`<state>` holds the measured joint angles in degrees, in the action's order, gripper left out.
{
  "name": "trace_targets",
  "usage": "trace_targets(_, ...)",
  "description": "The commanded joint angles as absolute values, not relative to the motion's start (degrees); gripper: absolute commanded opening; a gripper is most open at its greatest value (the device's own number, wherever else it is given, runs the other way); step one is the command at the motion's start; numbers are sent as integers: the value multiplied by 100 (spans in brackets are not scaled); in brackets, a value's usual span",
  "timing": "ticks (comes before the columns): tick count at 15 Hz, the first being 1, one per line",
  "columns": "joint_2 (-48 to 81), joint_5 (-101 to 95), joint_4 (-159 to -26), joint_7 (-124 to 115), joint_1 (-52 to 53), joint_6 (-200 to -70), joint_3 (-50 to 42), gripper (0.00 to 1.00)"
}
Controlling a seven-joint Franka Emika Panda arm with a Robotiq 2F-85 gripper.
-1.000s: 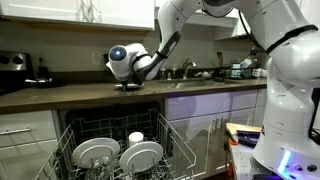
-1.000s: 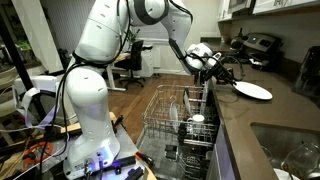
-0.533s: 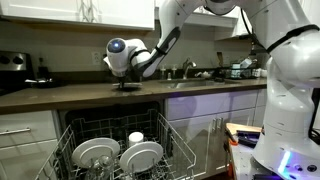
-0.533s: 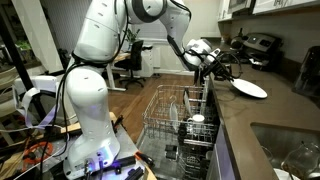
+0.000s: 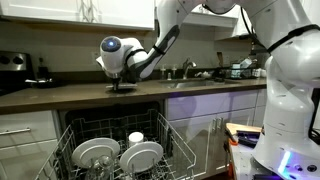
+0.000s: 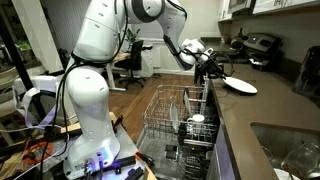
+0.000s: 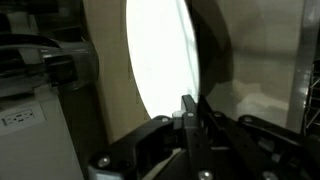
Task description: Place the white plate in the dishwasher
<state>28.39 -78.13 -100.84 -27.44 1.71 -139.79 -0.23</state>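
My gripper (image 6: pixel 216 73) is shut on the rim of the white plate (image 6: pixel 240 86) and holds it nearly level just above the dark countertop. In the wrist view the plate (image 7: pixel 160 55) is a bright white oval, with its edge pinched between the jaws (image 7: pixel 190 108). In an exterior view the arm's wrist (image 5: pixel 114 54) hangs over the counter and the plate shows edge-on as a thin strip. The dishwasher (image 5: pixel 118 128) stands open below the counter with its wire rack (image 6: pixel 172 116) pulled out.
The rack holds two white plates (image 5: pixel 95 153) (image 5: pixel 141 155) and a small white cup (image 5: pixel 136 137). A sink (image 6: pixel 285 150) lies in the counter, with clutter (image 5: pixel 238 70) at the far end. White cabinet drawers (image 5: pixel 25 135) flank the dishwasher.
The gripper has carried the plate sideways along the counter and slightly upward. The rack and its dishes have not moved.
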Motion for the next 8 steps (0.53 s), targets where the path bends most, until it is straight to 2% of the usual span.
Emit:
trace_targets(1,2660,-7673,-10270,-2525,243,-13922,24,7)
trace_targets(8,2425,-7676,-10534,-2567,299,-13885,73,7)
